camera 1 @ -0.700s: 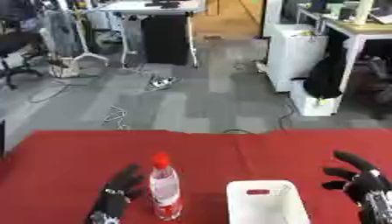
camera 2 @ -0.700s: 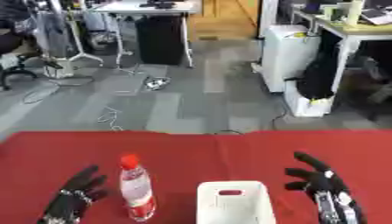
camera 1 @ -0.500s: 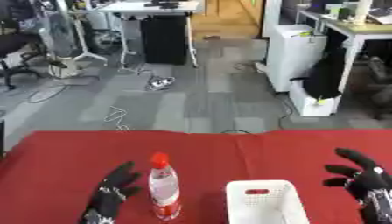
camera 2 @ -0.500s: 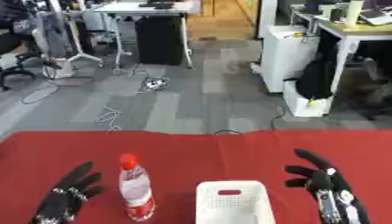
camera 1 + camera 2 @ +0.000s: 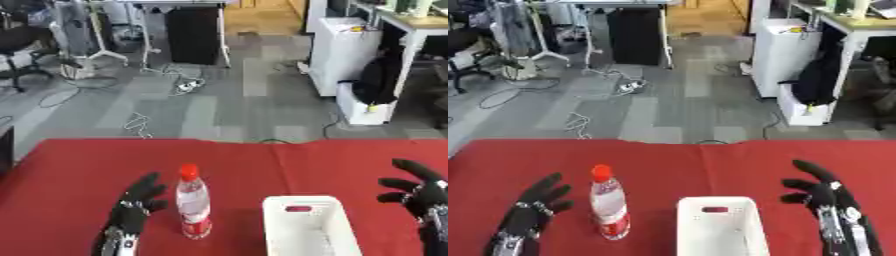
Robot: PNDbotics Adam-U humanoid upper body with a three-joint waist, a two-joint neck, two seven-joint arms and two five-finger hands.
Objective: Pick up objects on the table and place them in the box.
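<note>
Your work surface is a table covered in red cloth (image 5: pixel 79 175); its far edge runs across the middle of the view, and broad bare cloth lies between that edge and the objects near you. Your left hand (image 5: pixel 136 210) rests low at the left, fingers straight and spread, pointing away from you, just beside but apart from the clear plastic bottle with a red cap and red label (image 5: pixel 193 207). The bottle stands upright, long axis vertical, cap on top, left of the white rectangular plastic box (image 5: pixel 715 227). The box lies open-topped, long axis running away from you. Your right hand (image 5: pixel 822 195) is raised at the right, fingers splayed, holding nothing, clear of the box.
</note>
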